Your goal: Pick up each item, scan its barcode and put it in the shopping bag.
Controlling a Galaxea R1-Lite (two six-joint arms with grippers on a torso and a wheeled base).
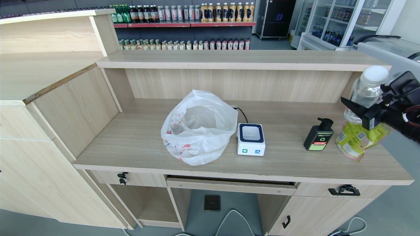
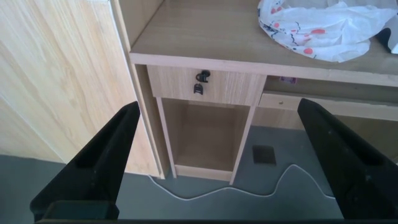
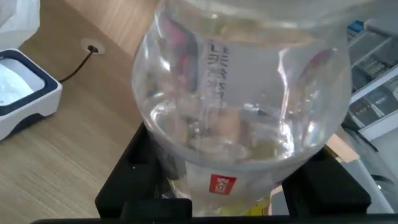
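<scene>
Clear bottle (image 1: 365, 90), near-upright, gripped in R claw (image 1: 369, 113); scanner (image 1: 251, 138) well to its left on tabletop (image 1: 137, 141). L claw (image 2: 217, 168) wide, empty.

One bag (image 1: 200, 131), one scanner (image 1: 251, 139), one pump bottle (image 1: 318, 135), one clear bottle (image 1: 364, 95), one yellow-green pouch

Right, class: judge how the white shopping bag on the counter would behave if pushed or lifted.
Probably floppy: the shopping bag is thin, crumpled film with a sagging open mouth. Likely very light, as it looks empty, so a push would sooner slide or crumple it across the counter than tip it.
</scene>
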